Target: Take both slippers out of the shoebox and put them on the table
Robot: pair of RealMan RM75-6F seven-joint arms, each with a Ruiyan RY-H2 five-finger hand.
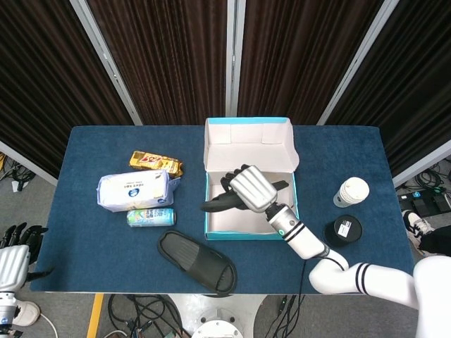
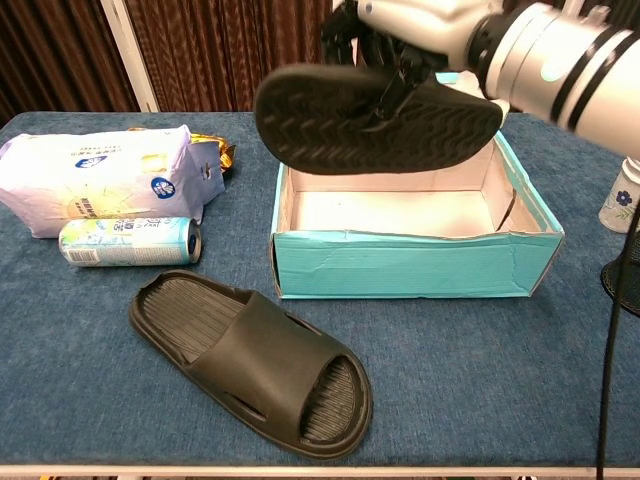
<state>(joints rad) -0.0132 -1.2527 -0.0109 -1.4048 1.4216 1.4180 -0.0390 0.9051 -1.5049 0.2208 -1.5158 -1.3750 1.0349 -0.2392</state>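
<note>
Slippers of matte black rubber are the pair at issue: one [image 2: 377, 117] hangs in the air above the shoebox [image 2: 410, 262], its ridged, zigzag-treaded sole turned toward the chest camera, while the other slipper [image 2: 255, 363] lies flat on the blue cloth-covered table [image 2: 480, 390] just in front of the box's left corner, strap up and grooved footbed showing. The right hand [image 1: 251, 189], a glossy white shell with dark fingers, has its fingers curled around the raised slipper and holds it clear of the box rim. In the head view that slipper's toe end pokes out leftward past the box's left wall.

The shoebox is turquoise cardboard outside and plain white inside, rectangular, with its hinged lid standing open at the back; its front wall looks creased.

The left hand [image 1: 15, 243] sits low at the left edge of the head view, off the table, holding nothing with its dark fingers spread.

To the left of the box are a soft white-and-blue plastic pack [image 1: 134, 191], a crinkled gold foil packet [image 1: 156, 163] behind it and a light-coloured can [image 2: 129, 241] lying on its side. To the right stand a white paper cup [image 1: 351, 191] and a round black lid-like disc [image 1: 342, 230].
</note>
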